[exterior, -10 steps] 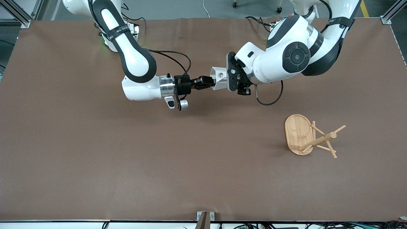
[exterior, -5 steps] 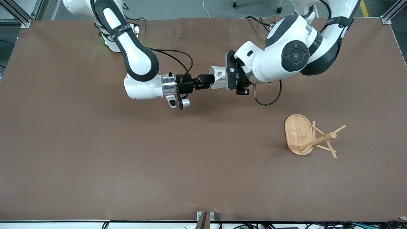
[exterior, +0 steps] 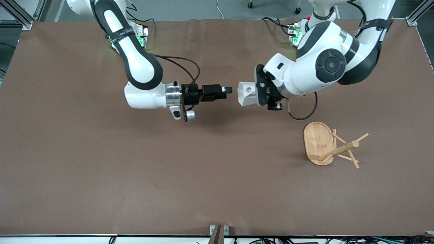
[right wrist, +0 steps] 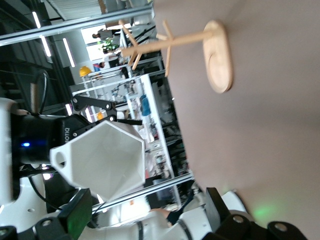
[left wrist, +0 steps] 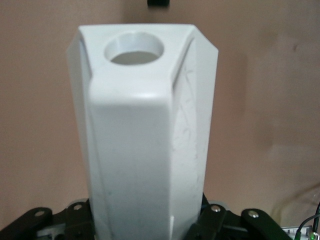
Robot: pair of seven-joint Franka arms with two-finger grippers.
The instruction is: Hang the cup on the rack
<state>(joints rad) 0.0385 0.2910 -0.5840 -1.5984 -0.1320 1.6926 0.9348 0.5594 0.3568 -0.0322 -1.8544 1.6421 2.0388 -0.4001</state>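
Now we see the left end effector (exterior: 259, 95) over the desk (exterior: 101, 169), clamped on the cup (exterior: 246, 93), held sideways. Our right end effector (exterior: 228, 90), fingers spread with nothing between them, hangs just beside the cup's mouth. Well apart from both, the rack (exterior: 330, 147) stands on the desk.

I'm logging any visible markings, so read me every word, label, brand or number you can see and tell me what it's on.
"OTIQ", the visible end of a brand name, partly cut off: on the body of the left gripper holding the cup, right wrist view.
Printed band on the right arm's upper link: too small to read.
Cup and rack: no text.
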